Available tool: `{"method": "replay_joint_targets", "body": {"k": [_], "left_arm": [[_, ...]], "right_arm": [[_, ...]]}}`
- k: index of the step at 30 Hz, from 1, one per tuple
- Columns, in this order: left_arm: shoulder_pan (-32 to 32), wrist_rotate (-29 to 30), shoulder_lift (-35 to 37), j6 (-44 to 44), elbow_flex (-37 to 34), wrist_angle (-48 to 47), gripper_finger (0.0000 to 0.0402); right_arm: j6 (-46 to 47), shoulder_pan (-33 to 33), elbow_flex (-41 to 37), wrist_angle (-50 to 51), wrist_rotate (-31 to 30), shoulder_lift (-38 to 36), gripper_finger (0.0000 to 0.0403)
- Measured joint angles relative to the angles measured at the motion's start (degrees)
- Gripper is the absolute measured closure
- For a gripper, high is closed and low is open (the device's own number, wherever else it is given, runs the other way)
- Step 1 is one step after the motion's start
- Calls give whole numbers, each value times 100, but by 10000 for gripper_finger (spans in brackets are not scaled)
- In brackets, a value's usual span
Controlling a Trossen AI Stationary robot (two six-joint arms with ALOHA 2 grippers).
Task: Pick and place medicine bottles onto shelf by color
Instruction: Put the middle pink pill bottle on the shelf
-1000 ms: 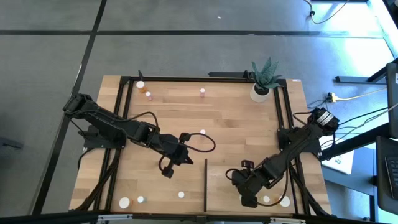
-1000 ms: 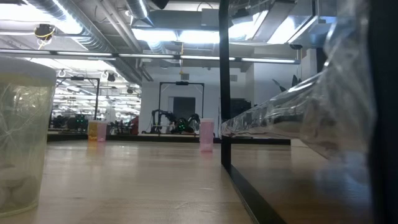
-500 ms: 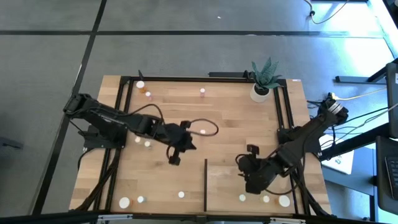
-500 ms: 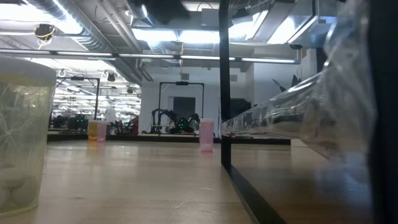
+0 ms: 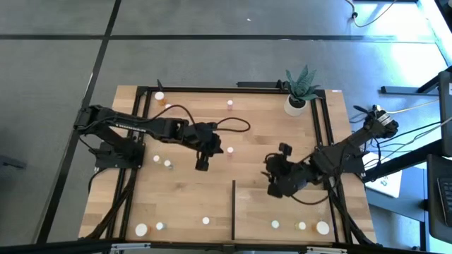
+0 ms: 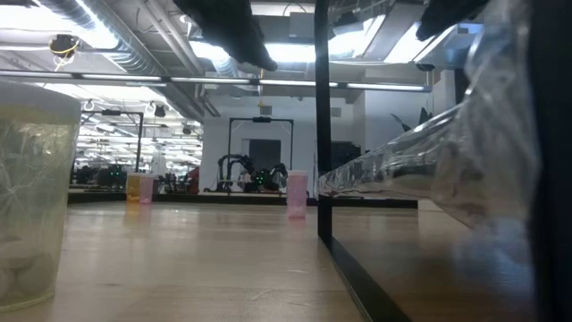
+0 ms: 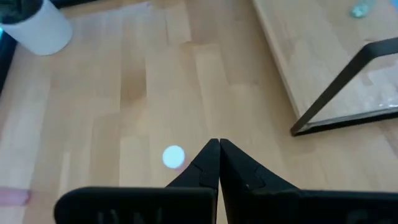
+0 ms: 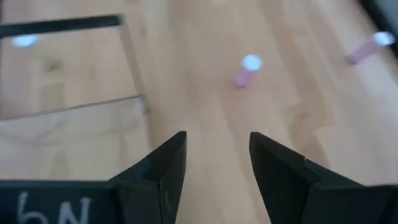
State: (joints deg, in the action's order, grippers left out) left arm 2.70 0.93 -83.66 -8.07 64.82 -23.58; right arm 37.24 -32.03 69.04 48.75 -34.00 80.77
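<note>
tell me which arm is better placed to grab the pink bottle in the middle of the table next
Probably the right. Its end effector is open and empty, and its wrist view looks straight at the pink bottle. The left end effector is nearer that bottle but shut, so it must open first.

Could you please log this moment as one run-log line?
left claw: shut, empty, above table centre | right claw: open, empty, above shelf | three bottles on shelf | pink bottle ahead
</note>
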Motion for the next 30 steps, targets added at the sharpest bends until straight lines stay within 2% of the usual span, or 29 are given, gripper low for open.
{"method": "replay_joint_targets", "body": {"k": [4,12,26,30], "left_arm": [[-73,-2,-211,-38,0,51,401],[-199,-46,-722,1,0,55,401],[-199,-46,-791,37,0,54,401],[-200,-44,-791,376,0,54,401]], "right_arm": [[-189,318,0,73,-383,0,225],[-725,808,0,104,-350,0,225],[-778,1012,0,76,-341,0,225],[-778,1012,0,76,-341,0,225]]}}
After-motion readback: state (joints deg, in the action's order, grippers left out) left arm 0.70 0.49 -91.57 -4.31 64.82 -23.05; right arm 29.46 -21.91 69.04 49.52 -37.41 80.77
